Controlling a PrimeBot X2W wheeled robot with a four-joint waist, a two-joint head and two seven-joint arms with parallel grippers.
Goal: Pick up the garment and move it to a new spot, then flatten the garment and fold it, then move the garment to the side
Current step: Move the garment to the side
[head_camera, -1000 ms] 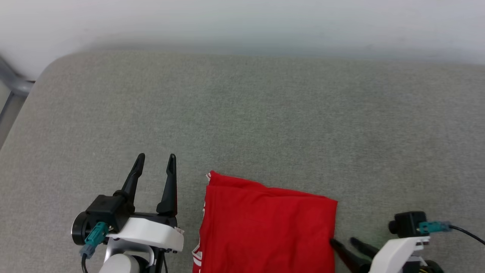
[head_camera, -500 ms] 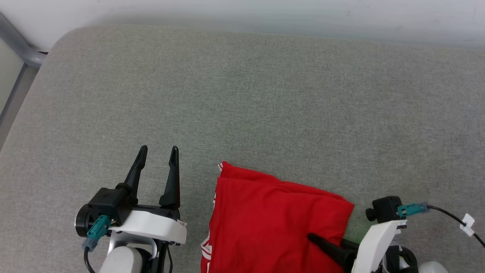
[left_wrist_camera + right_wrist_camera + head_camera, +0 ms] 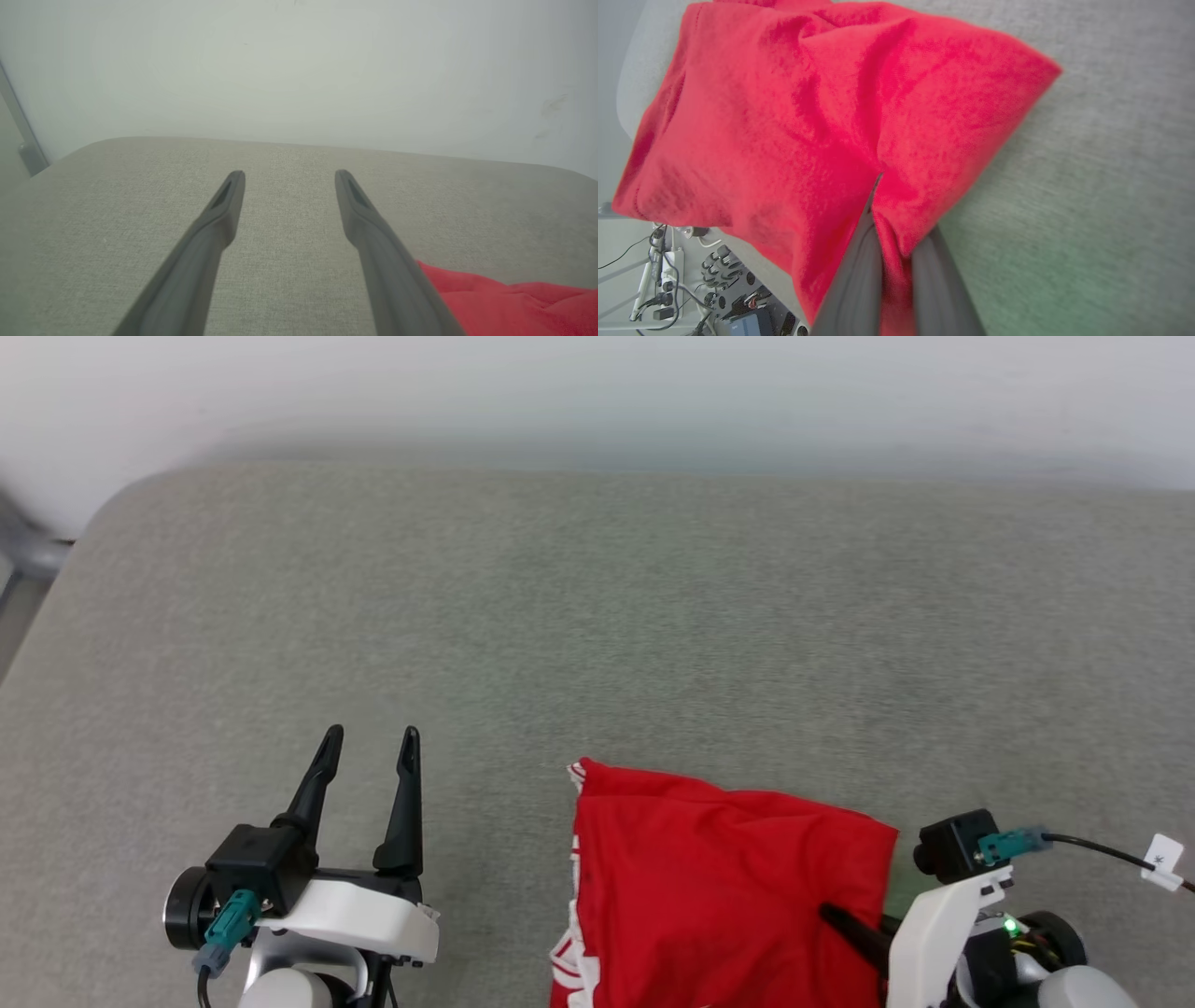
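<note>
The folded red garment (image 3: 728, 887) lies at the near edge of the grey upholstered surface (image 3: 597, 616), right of centre in the head view, with a strip of white-and-red trim showing along its left side. The right gripper (image 3: 834, 917) is clenched on the garment's right portion; the right wrist view shows red cloth pinched and bunched between its two dark fingers. The left gripper (image 3: 371, 737) is apart from the garment on its left, released, fingers spread wide and pointing toward the pale wall (image 3: 299, 70)

Red garment (image 3: 728, 887) on grey cushion (image 3: 597, 616), right claw (image 3: 831, 917) closed on its edge, left claw (image 3: 371, 735) spread beside it.
</note>
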